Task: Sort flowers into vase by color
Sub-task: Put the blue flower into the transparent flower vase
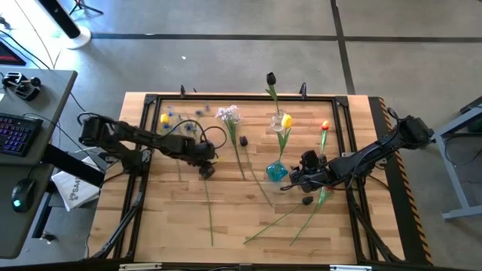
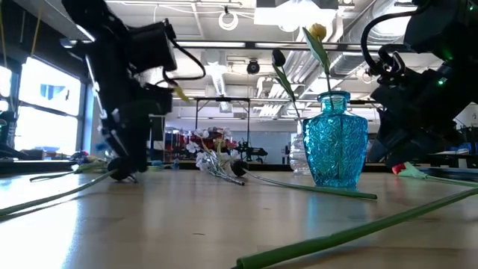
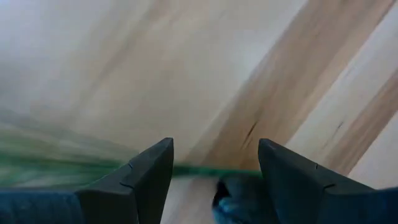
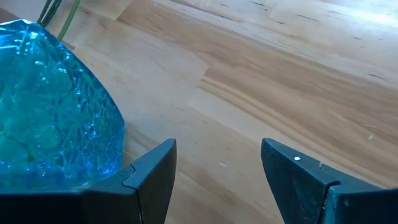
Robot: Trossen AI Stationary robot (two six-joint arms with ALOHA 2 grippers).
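Note:
A blue cut-glass vase (image 1: 276, 172) (image 2: 336, 142) (image 4: 50, 106) stands upright mid-table, with a yellow-headed flower (image 1: 286, 120) leaning out of its mouth. Other flowers lie flat on the wood: lilac-white (image 1: 228, 114), blue (image 1: 175, 113), yellow (image 1: 164, 118), orange-red (image 1: 324, 126). My left gripper (image 1: 205, 170) (image 3: 214, 165) is open, low over a thin green stem (image 3: 199, 169) (image 1: 209, 207) that shows in the gap between its fingertips. My right gripper (image 1: 295, 178) (image 4: 217, 162) is open just right of the blue vase, near the table.
A clear glass vase (image 1: 279, 124) stands behind the blue one. Loose dark flower heads (image 1: 243, 140) (image 1: 307, 200) and long stems (image 1: 271, 222) lie on the near half. A dark frame (image 1: 151, 99) borders the table. Bare wood (image 1: 173, 226) lies toward the near left.

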